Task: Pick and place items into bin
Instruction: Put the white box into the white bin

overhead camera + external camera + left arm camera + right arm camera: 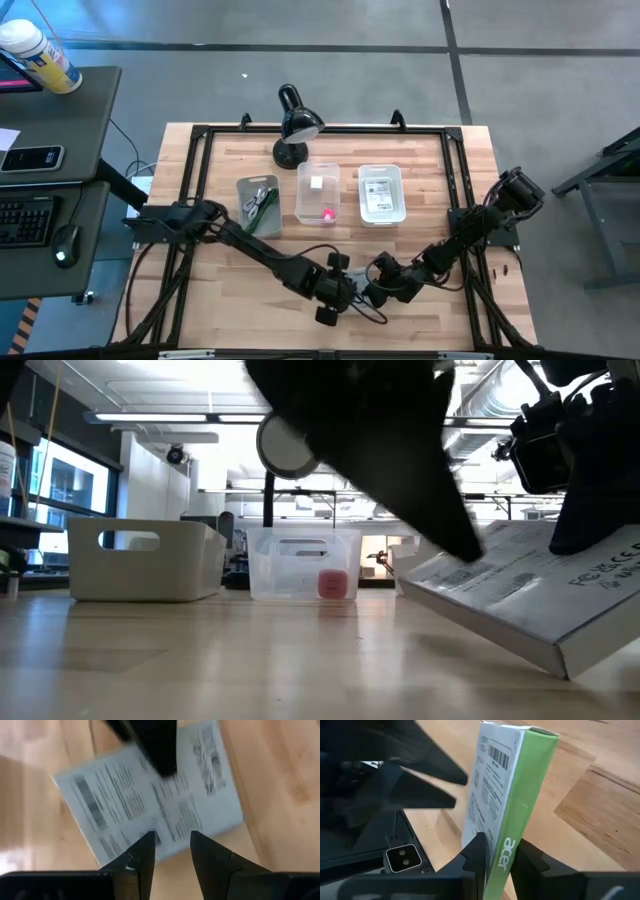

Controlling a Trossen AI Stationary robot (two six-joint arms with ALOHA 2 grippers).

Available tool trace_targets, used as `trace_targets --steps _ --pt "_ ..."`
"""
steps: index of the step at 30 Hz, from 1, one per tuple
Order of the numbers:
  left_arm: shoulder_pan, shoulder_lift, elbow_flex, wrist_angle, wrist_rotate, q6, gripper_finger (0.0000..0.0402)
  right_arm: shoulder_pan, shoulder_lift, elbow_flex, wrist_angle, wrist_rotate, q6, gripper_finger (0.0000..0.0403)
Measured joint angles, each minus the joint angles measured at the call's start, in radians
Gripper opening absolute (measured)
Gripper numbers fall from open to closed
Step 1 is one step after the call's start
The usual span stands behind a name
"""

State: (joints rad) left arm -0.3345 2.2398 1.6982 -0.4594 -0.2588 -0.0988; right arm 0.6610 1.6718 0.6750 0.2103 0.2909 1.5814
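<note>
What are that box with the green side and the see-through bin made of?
The box in the right hand looks like matte printed cardboard: folded edges, barcode, green side. The middle bin looks like clear glossy plastic, since the pink cube inside shows through its wall.

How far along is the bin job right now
Done: three bins already hold items: green stick in the left bin, pink cube in the middle bin, a packet in the right bin. In hand: the right gripper is shut on the box, tilted off the table; the left gripper hovers open over it. Left: binning that box.
</note>
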Motion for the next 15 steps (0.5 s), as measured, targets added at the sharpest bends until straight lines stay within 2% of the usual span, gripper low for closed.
trace_targets --steps 5,15 --pt "0.000 -0.055 0.003 -0.033 -0.043 0.034 0.0113 0.000 0.000 0.000 0.002 -0.005 -0.001 0.0063" --pt "-0.003 -0.103 0.001 -0.380 -0.110 0.053 0.0113 0.001 -0.007 -0.002 0.020 -0.010 -0.014 0.0059"
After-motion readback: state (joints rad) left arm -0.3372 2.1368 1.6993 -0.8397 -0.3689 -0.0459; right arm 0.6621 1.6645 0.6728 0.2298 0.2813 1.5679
